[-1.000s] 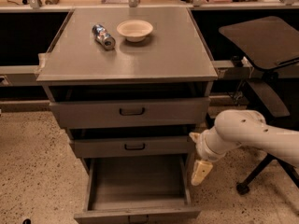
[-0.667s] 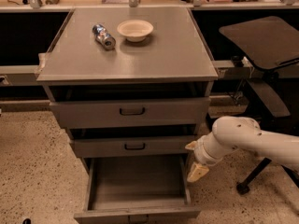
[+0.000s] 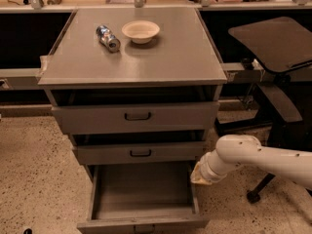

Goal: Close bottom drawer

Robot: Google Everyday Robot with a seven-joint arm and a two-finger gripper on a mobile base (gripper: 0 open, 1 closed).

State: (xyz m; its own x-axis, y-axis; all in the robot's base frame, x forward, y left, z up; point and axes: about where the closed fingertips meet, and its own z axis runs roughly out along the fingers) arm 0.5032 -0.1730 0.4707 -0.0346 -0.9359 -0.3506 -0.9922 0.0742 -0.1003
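The bottom drawer of the grey cabinet is pulled far out toward me, and its plain grey box is empty. Its slim front lies at the bottom edge of the view. My gripper, on the end of a white arm that reaches in from the right, sits against the drawer's right side wall, near its back and just below the middle drawer's right corner. It holds nothing that I can see.
The middle drawer and the top drawer each stand slightly ajar. A white bowl and a can lying on its side rest on the cabinet top. A dark office chair stands at the right. The floor is speckled.
My gripper and arm have moved down beside the right wall of the open bottom drawer. The drawer has not moved.
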